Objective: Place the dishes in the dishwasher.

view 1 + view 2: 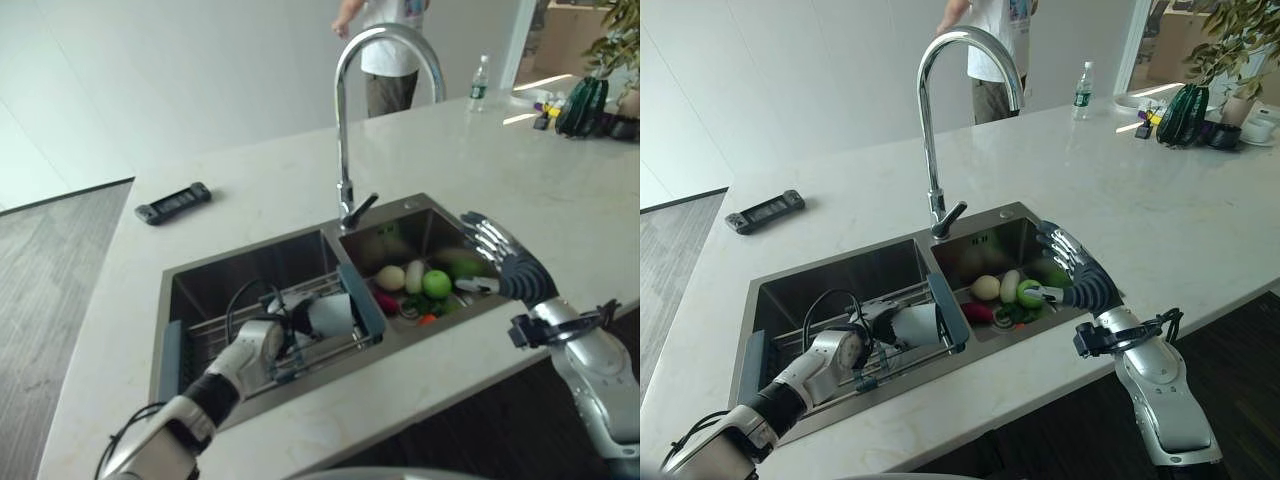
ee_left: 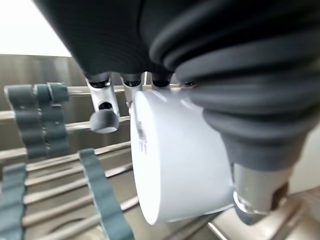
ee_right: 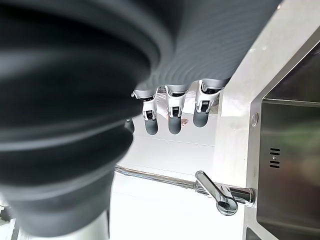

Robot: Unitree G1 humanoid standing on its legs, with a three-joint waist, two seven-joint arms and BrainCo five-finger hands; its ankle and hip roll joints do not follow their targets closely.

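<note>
A white cup (image 1: pixel 332 313) lies on its side over the wire dish rack (image 1: pixel 215 325) in the left sink basin. My left hand (image 1: pixel 255 345) reaches down into that basin and is shut on the cup (image 2: pixel 175 165), with its fingers (image 2: pixel 104 120) along one side and the thumb on the other. The rack's grey-blue prongs (image 2: pixel 100 195) stand just beside the cup. My right hand (image 1: pixel 505 262) hovers open over the right rim of the right basin, its fingers (image 3: pixel 172 120) straight and holding nothing.
The tall chrome faucet (image 1: pixel 345 120) rises behind the divider between the basins. A green apple (image 1: pixel 436 283) and other vegetables lie in the right basin. On the counter are a black device (image 1: pixel 173 203), a water bottle (image 1: pixel 479 83) and a dark green bag (image 1: pixel 582 105). A person (image 1: pixel 390 50) stands behind.
</note>
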